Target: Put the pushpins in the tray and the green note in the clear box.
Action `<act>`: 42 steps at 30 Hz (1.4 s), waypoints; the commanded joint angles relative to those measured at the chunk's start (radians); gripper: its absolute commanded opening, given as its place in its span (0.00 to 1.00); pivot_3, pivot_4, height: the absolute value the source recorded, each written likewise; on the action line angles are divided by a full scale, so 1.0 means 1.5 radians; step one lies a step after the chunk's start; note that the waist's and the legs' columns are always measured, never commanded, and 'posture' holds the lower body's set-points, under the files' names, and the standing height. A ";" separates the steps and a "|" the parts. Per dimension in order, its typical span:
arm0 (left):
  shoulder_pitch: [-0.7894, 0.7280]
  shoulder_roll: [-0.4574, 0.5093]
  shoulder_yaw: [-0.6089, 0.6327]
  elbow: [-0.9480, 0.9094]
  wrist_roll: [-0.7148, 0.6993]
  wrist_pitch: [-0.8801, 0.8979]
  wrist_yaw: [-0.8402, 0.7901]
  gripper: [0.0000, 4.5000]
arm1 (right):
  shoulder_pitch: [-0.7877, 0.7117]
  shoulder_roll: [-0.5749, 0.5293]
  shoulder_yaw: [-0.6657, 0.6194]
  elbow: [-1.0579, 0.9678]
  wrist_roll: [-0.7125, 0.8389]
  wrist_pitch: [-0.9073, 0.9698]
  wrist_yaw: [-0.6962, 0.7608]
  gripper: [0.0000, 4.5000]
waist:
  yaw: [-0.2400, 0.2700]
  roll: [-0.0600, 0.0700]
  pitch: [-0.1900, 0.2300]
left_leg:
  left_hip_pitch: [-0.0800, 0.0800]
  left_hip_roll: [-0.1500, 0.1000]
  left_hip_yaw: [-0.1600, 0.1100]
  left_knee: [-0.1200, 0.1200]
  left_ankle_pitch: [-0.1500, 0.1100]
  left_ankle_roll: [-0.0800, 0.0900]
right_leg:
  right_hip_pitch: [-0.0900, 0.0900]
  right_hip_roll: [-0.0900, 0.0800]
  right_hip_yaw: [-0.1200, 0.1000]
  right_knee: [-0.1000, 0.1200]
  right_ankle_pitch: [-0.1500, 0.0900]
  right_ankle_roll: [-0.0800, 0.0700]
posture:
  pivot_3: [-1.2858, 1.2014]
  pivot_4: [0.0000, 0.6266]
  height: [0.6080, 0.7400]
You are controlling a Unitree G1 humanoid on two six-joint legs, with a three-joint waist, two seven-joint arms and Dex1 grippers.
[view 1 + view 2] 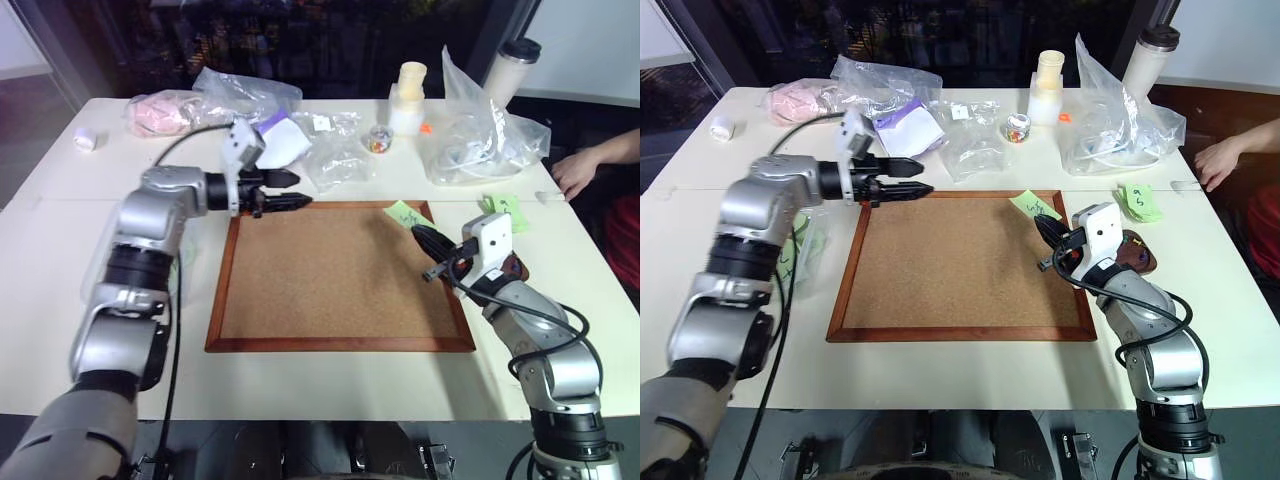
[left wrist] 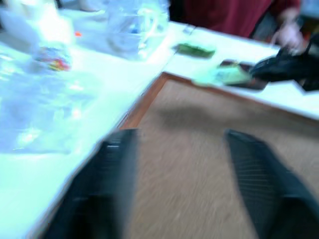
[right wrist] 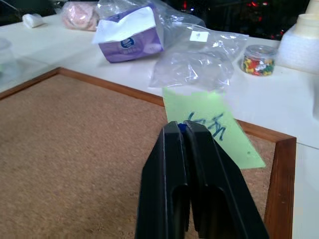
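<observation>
Your green note (image 3: 213,127) is a pale green square with dark scribbles, lying across the corkboard's (image 1: 340,280) frame at about one o'clock of the board. Your right gripper (image 3: 182,130) reaches level toward it, fingers pressed together with a small blue speck, possibly a pushpin, pinched at the tips. Your left gripper (image 1: 283,190) hovers level over the board's eleven o'clock corner, fingers spread and empty. The tray (image 1: 1137,258) sits just behind your right wrist.
</observation>
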 commanded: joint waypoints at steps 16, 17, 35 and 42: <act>-0.173 -0.284 0.217 0.358 -0.126 0.254 0.233 0.99 | -0.035 -0.035 0.003 -0.008 -0.023 -0.034 0.027 0.00 | -0.003 -0.003 0.003 | 0.000 0.000 -0.001 0.000 0.000 0.000 | -0.001 0.000 0.000 0.001 0.000 0.001 | 0.52 0.24 0.95; -0.173 -0.290 0.225 0.366 -0.129 0.249 0.241 0.99 | -0.036 -0.035 0.004 -0.010 -0.024 -0.034 0.026 0.00 | -0.003 -0.003 0.003 | 0.000 0.000 -0.001 0.000 0.000 -0.001 | -0.001 0.000 0.000 0.001 0.000 0.001 | 0.52 0.24 0.95; -0.159 -0.221 0.256 0.337 -0.124 0.276 0.271 0.99 | -0.029 -0.038 -0.005 -0.006 -0.023 -0.031 0.024 0.00 | -0.003 -0.003 0.003 | 0.000 0.000 -0.001 0.000 0.003 -0.005 | -0.001 0.000 0.000 0.001 0.000 0.001 | 0.52 0.24 0.95; -0.123 -0.212 0.250 0.267 -0.134 0.341 0.293 0.99 | -0.024 -0.037 -0.006 0.000 -0.023 -0.033 0.027 0.00 | -0.001 -0.003 0.003 | 0.000 0.000 -0.001 0.000 0.003 -0.006 | -0.001 0.000 0.000 0.002 0.000 0.001 | 0.52 0.24 0.95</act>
